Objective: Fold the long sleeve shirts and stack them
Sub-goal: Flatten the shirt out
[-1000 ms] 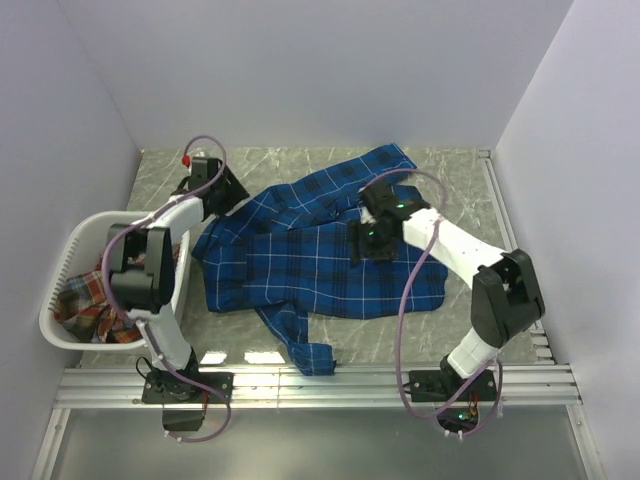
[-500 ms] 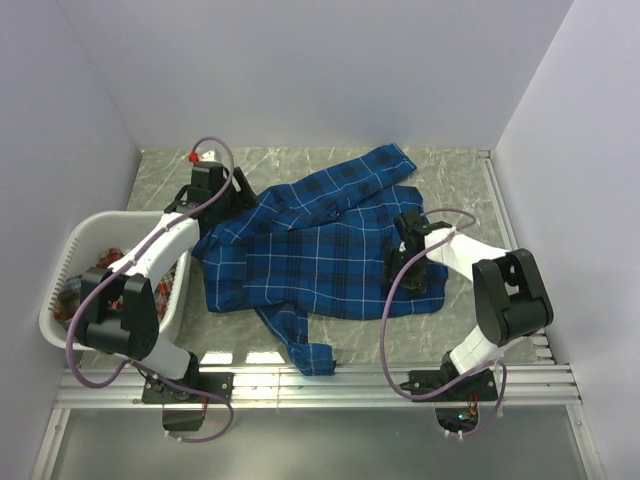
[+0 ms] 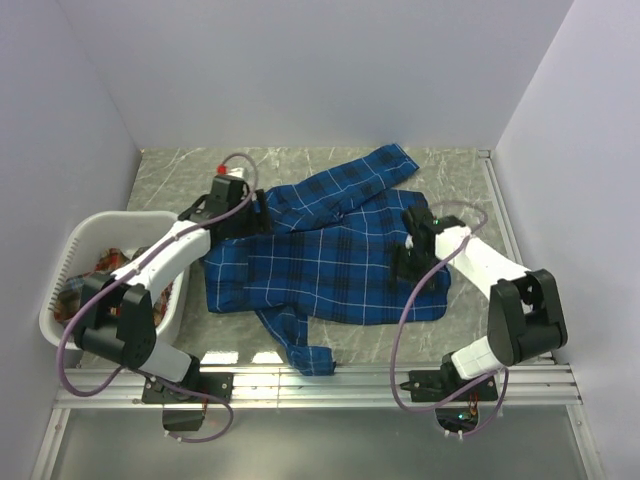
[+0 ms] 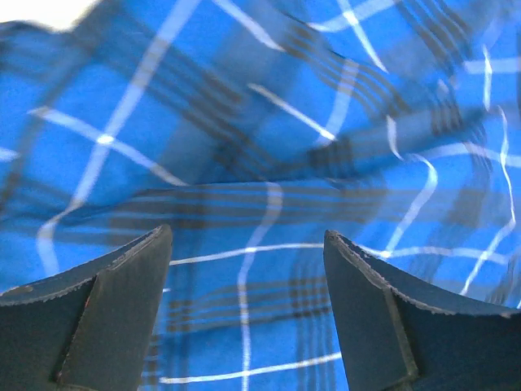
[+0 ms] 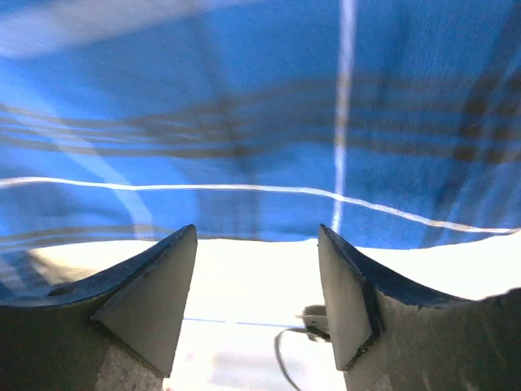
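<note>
Two plaid shirts. Royal blue shirt (image 3: 320,265) spread on table (image 3: 460,170), centre, one sleeve trailing to near edge. Red-orange shirt (image 3: 75,295) bunched in white laundry basket (image 3: 75,240), left, partly hidden by left arm. Left gripper (image 3: 250,212) at blue shirt's far-left edge, fingers spread. Right gripper (image 3: 408,262) over its right side, fingers apart, pinching nothing; contact with cloth unclear.

The red-orange plaid shirt (image 3: 72,298) in the basket (image 3: 75,235) at the worktop's left edge is mostly hidden by the basket wall and the left arm (image 3: 165,250). In both wrist views the blue shirt (image 4: 269,147) is blurred and cut off at the top and side picture edges.
</note>
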You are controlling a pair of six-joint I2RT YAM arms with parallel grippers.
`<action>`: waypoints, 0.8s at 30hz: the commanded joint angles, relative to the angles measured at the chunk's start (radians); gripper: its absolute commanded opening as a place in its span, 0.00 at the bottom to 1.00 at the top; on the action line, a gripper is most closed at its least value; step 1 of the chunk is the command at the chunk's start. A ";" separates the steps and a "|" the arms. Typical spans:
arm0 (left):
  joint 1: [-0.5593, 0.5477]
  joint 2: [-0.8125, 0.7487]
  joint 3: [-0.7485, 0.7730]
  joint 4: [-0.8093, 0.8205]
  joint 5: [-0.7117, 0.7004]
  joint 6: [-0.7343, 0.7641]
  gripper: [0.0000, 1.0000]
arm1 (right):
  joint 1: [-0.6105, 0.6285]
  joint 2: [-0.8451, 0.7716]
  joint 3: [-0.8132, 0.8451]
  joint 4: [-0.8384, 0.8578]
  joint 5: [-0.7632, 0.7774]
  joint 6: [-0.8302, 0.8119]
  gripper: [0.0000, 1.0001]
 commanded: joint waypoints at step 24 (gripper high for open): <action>-0.204 0.037 -0.117 -0.284 0.145 0.007 0.81 | -0.004 0.296 0.264 0.290 0.009 0.046 0.67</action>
